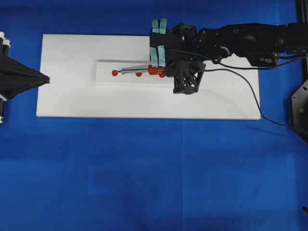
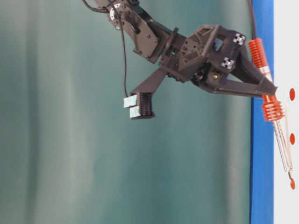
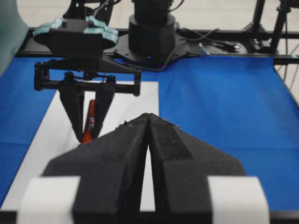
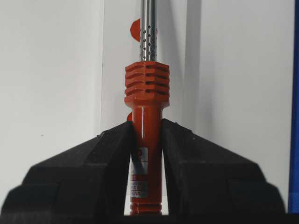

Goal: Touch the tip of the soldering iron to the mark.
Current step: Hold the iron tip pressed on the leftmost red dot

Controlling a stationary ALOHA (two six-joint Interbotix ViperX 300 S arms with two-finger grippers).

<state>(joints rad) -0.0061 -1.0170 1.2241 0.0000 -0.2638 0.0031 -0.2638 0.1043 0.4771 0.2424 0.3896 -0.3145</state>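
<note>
Soldering iron (image 4: 145,135) is pinched by its red-orange handle in the right gripper (image 4: 145,140), angled shaft-first over the raised white strip (image 1: 108,77) so its tip sits at the outermost red mark (image 1: 115,73), while the left gripper (image 3: 148,154), pressed together, waits at the white board's (image 1: 72,101) far end.

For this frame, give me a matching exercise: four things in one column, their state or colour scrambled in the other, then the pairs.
Things:
1. Red-orange ribbed-handled soldering iron
2. left gripper
3. Round marks
4. Table cloth

States or colours:
A. blue
B. shut, holding nothing
C. red, on the white raised strip
D. clamped in the right gripper

Pairs: 1-D, 2-B, 3-C, 4-A
</note>
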